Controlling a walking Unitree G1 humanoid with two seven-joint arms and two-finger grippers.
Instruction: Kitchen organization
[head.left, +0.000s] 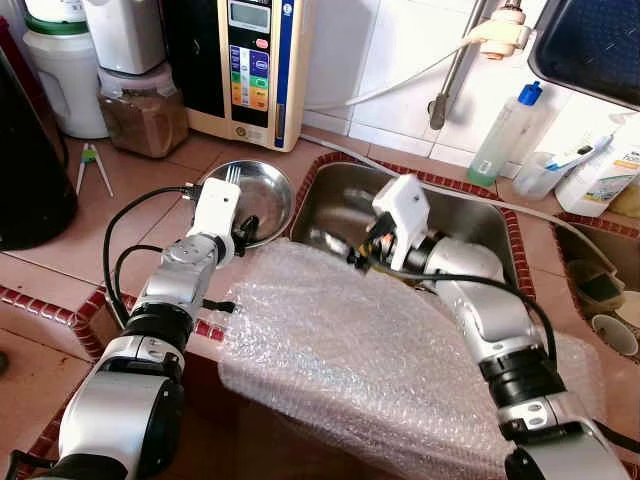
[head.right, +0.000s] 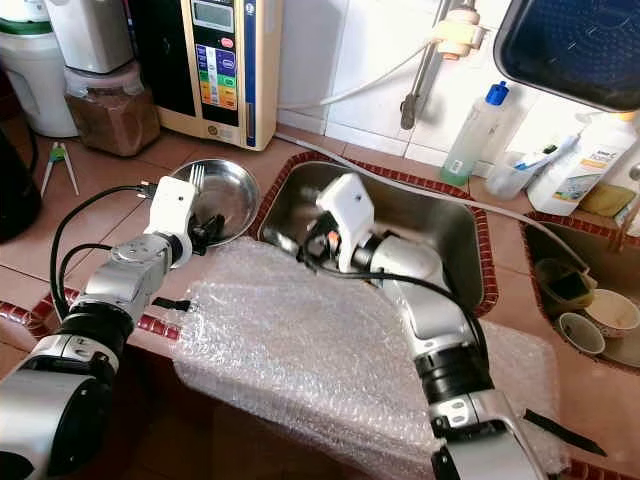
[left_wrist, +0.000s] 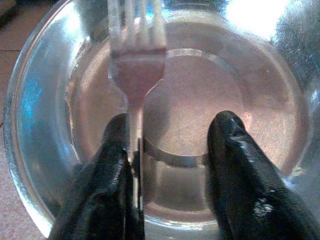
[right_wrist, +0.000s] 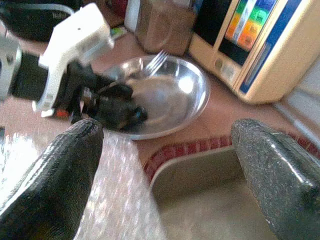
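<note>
Where the steel bowl (head.left: 255, 195) sits, a fork (left_wrist: 136, 65) (tines up) lies inside.

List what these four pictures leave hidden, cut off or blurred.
- Fork: handle end hidden behind the left tool, left wrist view.
- Sink: floor hidden by the right arm, eye views.
- Bubble wrap: covers the counter edge.
- Blue tray: cut off at the frame's corner.

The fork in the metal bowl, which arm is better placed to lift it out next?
Left, probably. The left claw is at the metal bowl with the fork handle against one finger, claw open. The right claw hangs open above the sink edge, further off.
</note>
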